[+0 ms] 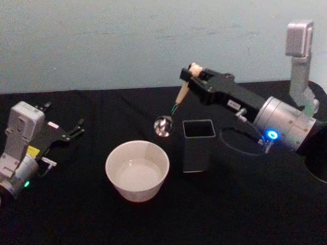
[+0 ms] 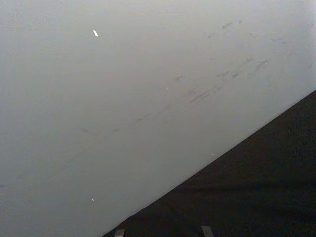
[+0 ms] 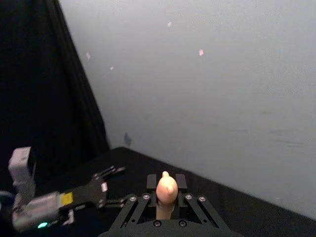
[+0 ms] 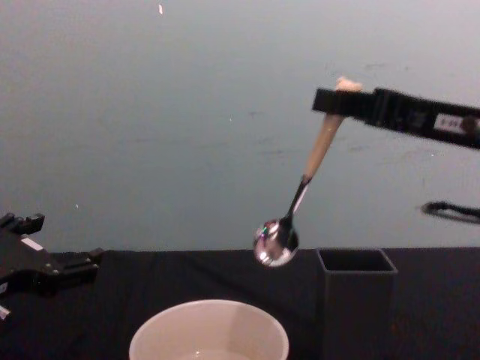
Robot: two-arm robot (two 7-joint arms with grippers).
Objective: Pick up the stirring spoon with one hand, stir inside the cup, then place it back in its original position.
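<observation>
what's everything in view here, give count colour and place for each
stirring spoon: 1, cream handle with silver bowl, tilted in the air, bowl hanging higher than the cup and left of the holder
cup: 1, cream-white, on the table at front centre
holder: 1, dark grey, square, standing upright to the right of the cup
table: 1, black
wall: 1, pale grey-blue, behind the table
upright unit: 1, grey, far right
right tool: 1, black, raised, shut on the spoon handle
left tool: 1, black, open, low at the table's left
</observation>
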